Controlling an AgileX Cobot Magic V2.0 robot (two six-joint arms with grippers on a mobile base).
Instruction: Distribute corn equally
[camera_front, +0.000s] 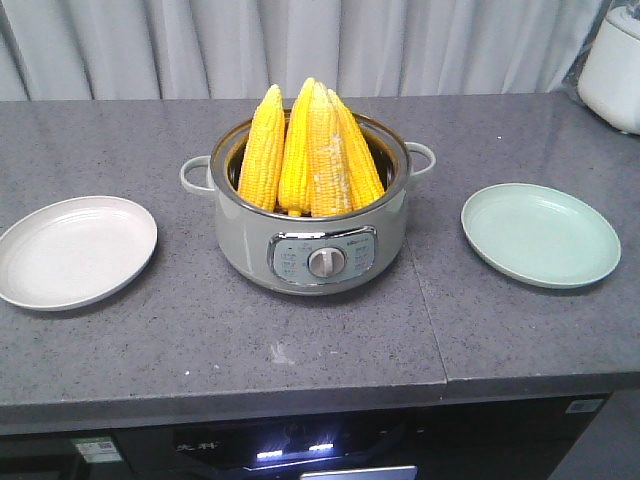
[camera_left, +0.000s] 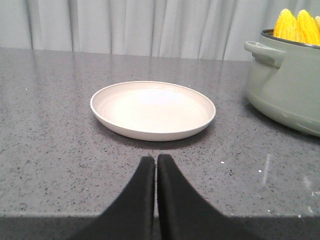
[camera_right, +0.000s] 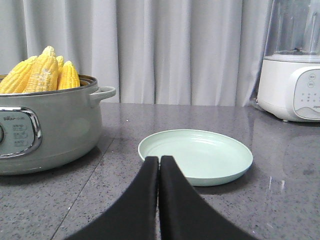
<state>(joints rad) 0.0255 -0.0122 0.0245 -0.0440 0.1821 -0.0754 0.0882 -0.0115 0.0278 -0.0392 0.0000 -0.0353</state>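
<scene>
**Work surface.** A grey speckled countertop (camera_front: 300, 340) spans the front view, with a pale curtain (camera_front: 320, 45) behind it.

**Vessel.** A pale green electric pot (camera_front: 310, 240) stands at the centre of the frame. Its lid is off and its control dial faces the camera.

**Plates.** A white plate (camera_front: 75, 250) lies at the left of the frame and a light green plate (camera_front: 540, 235) at the right. Each is well apart from the pot, and both are bare.

**Task item.** The corn (camera_front: 310, 150) stands on end inside the pot, tips up. The cobs lean together and rise above the rim. At least four cobs show, but they overlap, so the exact count cannot be confirmed.

**Tools.**
- The left gripper (camera_left: 156, 160) sits at the bottom centre of the left wrist view. Its fingers are pressed together with nothing held, and it faces the white plate.
- The right gripper (camera_right: 159, 160) is in the same condition at the bottom centre of the right wrist view. It is closed and empty, facing the green plate, with the pot at the left of that frame.

**Step in hand.** This is judged to be the start, since no cob has reached either plate.

**Next move.**
- One gripper must open wide enough to span a cob, approach the pot from above, and close on the exposed upper part of an outer cob.
- Because the cobs rest against each other, a straight upward lift is likely to disturb the neighbours least.
- Equal shares call for alternating between the two plates.
</scene>
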